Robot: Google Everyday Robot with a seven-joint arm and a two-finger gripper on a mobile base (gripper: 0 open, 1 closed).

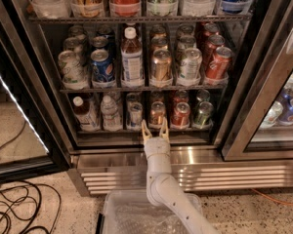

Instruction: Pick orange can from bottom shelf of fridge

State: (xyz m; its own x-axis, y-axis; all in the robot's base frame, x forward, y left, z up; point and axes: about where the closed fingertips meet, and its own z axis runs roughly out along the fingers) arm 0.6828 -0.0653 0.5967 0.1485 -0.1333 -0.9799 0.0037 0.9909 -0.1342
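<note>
The orange can stands upright at the front of a lane on the bottom shelf of the fridge. It sits between a silver can on its left and a red can on its right. My gripper is open, fingers pointing up and into the fridge. It is just below and in front of the orange can, at the shelf's front edge, and holds nothing. One fingertip lies to each side of the can's base.
A green can and two bottles share the bottom shelf. The middle shelf above holds several cans and a bottle. The open glass door is on the left and a steel post on the right. Cables lie on the floor and a clear bin sits below my arm.
</note>
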